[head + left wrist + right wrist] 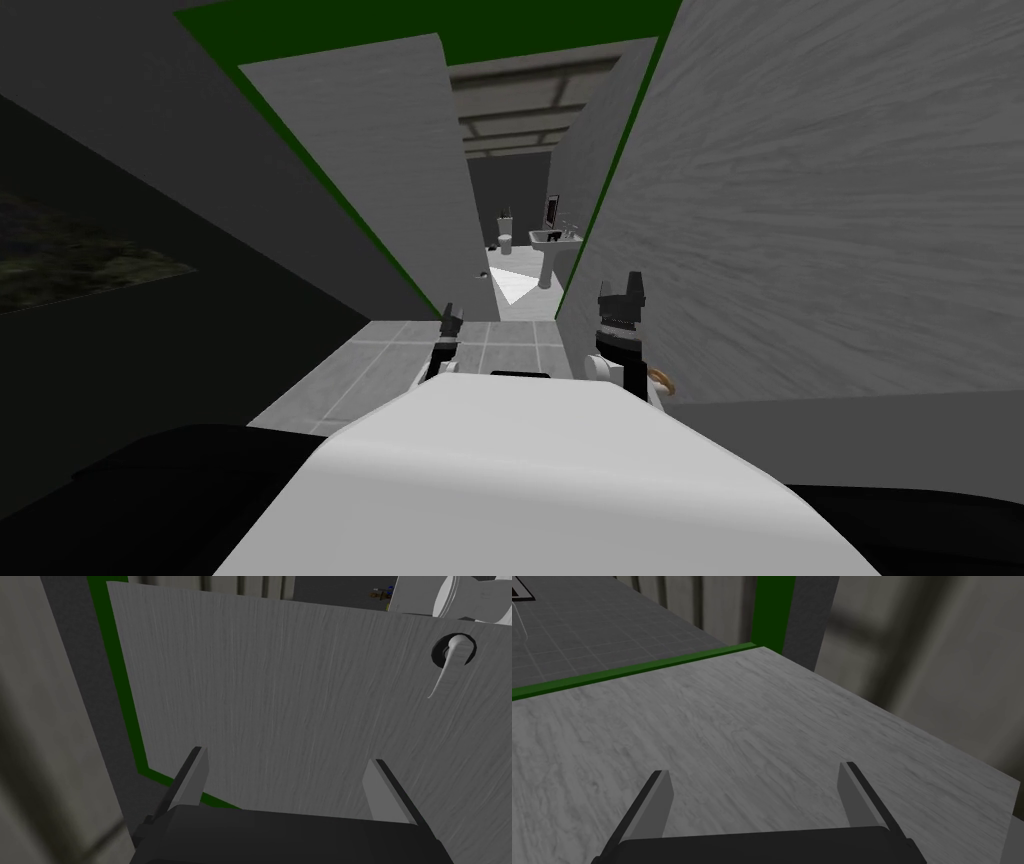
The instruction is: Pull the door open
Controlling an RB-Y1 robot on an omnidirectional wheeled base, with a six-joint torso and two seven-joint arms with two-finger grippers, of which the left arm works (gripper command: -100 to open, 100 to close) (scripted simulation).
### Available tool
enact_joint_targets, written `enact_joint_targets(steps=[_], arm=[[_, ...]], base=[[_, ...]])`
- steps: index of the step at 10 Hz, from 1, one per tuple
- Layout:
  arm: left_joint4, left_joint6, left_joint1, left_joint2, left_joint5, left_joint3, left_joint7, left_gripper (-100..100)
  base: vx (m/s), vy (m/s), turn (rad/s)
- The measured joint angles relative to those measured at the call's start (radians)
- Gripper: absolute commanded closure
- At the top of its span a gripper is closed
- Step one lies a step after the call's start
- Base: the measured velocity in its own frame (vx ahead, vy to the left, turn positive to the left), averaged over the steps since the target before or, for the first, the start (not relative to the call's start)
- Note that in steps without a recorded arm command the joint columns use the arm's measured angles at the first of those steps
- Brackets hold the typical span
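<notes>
Door: the grey grained door (370, 170) stands ajar in the upper left-of-centre part of the head view, and its free edge leaves a gap at frame centre.
Door frame: a green frame (300, 140) runs along the door's left edge.
Handle: a pale lever handle (446, 661) sits on a dark round plate near the door's free edge, well apart from the left gripper's fingers and off to one side of them.
Left gripper: the left gripper (287, 755) faces the door's flat panel with its fingers spread wide and nothing between them. In the head view it shows small, just below centre.
Right gripper: the right gripper (754, 768) is spread wide and empty, pointing along a grained grey panel (820, 200) that takes up the right of the head view.
Beyond the gap: a pedestal sink (545, 240) and a toilet (505, 238) stand on a pale floor.
Floor: grey tiled floor (400, 360) lies at lower centre-left.
</notes>
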Motion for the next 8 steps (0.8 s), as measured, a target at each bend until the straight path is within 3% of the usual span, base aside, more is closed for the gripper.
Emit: enact_joint_targets(steps=[8], arm=[[0.186, -0.065, -0.030, 0.039, 0.011, 0.017, 0.030, -100]], base=[[0.088, 0.000, -0.055]])
